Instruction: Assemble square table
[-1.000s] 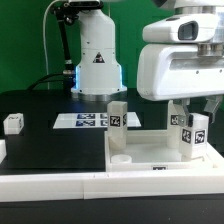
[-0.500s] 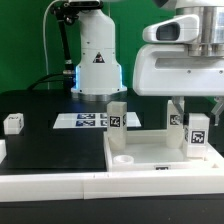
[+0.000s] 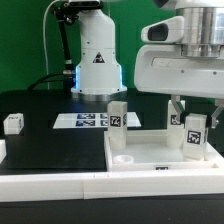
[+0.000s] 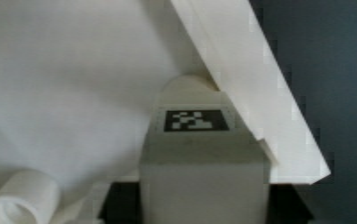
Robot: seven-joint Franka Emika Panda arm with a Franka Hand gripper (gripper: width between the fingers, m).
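The square slab [image 3: 150, 168] filled the near part of the black table, rim up, towards the exterior view's right. Above its right end hung the gripper [image 3: 195, 108]. The one leg [image 3: 195, 135] that mattered stood straight beneath it, between the two fingers, with its long axis upright and in line with the hand. In the wrist view that leg [image 4: 196, 150] sat dead centre, tag facing the camera, tucked just beside the slab's raised rim [image 4: 246, 80]. The fingers were pressing its sides. I judged the coming move to turn on that vertical alignment, down or twisting about the leg's own axis. A second leg [image 3: 117, 115] stood upright at the slab's far corner on the exterior view's left. A loose leg [image 3: 12, 123] lay well apart to the left of the marker board [image 3: 80, 120].
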